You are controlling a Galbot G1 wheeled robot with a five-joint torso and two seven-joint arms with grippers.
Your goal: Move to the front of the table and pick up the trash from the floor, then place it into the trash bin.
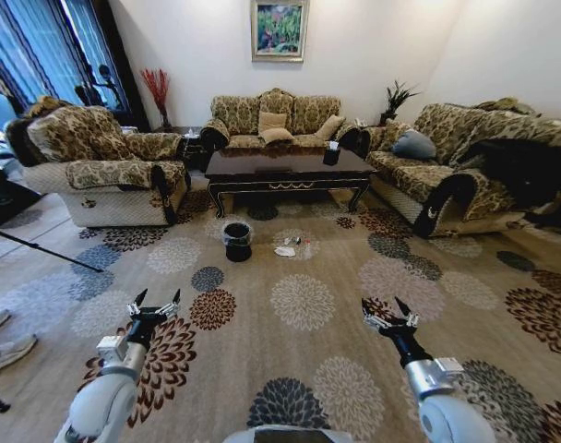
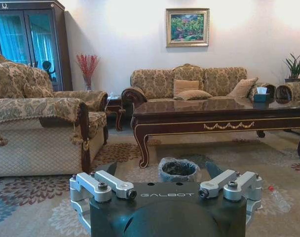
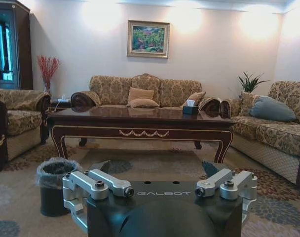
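The dark glossy table (image 1: 285,169) stands across the patterned carpet, in front of the far sofa. On the floor before it sits the black trash bin (image 1: 237,240) with a clear bag over its rim. Just right of the bin lies the trash: a crumpled white paper piece (image 1: 285,251) and small bits (image 1: 302,242). My left gripper (image 1: 157,297) and right gripper (image 1: 383,305) hang open and empty over the carpet, well short of the trash. The left wrist view shows the bin (image 2: 178,170), the table (image 2: 224,117) and a clear scrap with a red bit (image 2: 278,197). The right wrist view shows the bin (image 3: 54,182) and the table (image 3: 140,121).
Patterned sofas flank the table: an armchair (image 1: 101,171) at the left, a long sofa (image 1: 451,180) at the right, another sofa (image 1: 276,120) behind. A black tissue box (image 1: 331,155) sits on the table. A stand's leg (image 1: 41,247) and a person's shoes (image 1: 4,346) lie at the left edge.
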